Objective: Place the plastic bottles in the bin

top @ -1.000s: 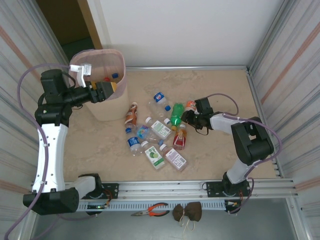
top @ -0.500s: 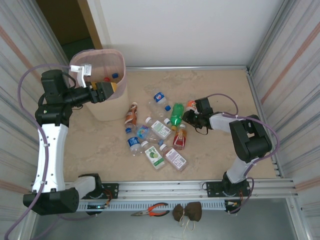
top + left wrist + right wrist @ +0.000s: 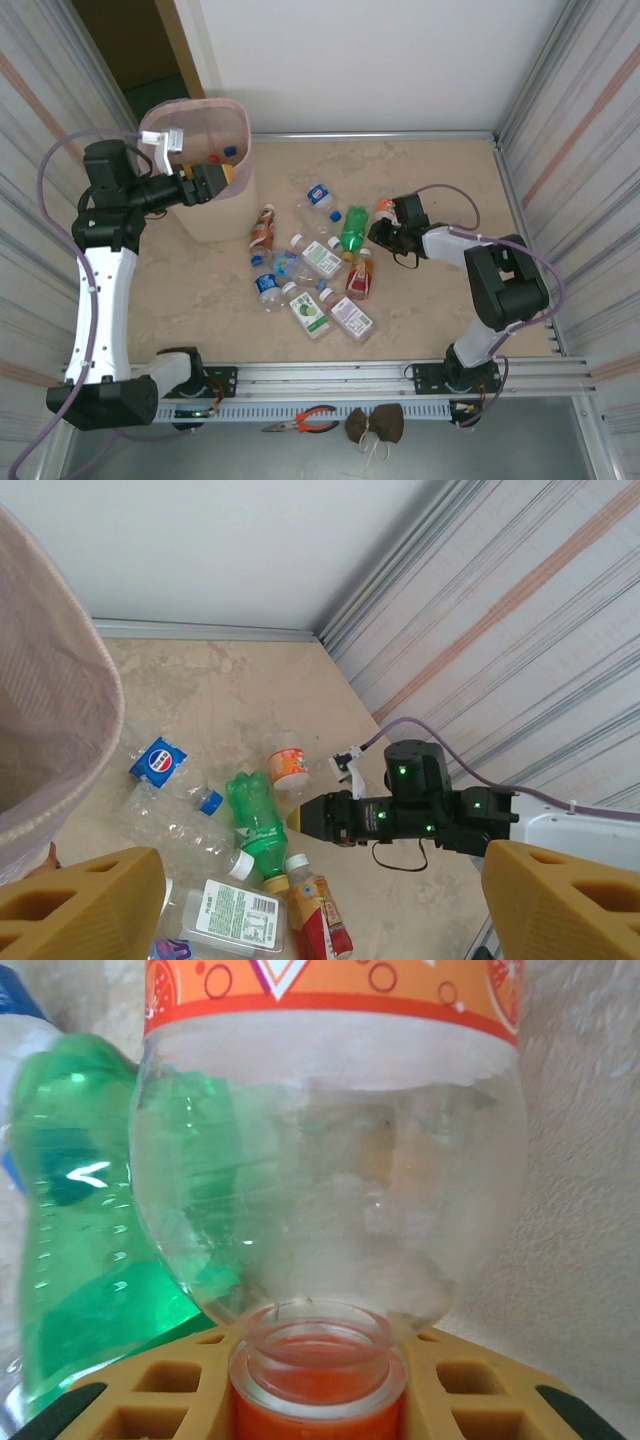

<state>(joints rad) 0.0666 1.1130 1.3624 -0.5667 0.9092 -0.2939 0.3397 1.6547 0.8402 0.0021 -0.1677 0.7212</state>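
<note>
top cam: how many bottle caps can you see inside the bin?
2. A red cap and a blue cap sit side by side toward the right side of the bin. More bottles may be hidden deeper inside.

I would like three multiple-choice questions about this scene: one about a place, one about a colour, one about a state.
1. Where on the table does the bin stand?
A) far left
B) near right
C) middle

2. In the right wrist view, what colour is the neighbour of the orange-labelled bottle?
A) black
B) green
C) white

3. How is the right gripper?
A) open over bare table
B) inside the bin
C) shut on the orange-labelled bottle's neck

Answers:
1. A: the top view shows it in the far-left corner.
2. B: the green bottle lies at its left.
3. C: its fingers clamp the neck.
</note>
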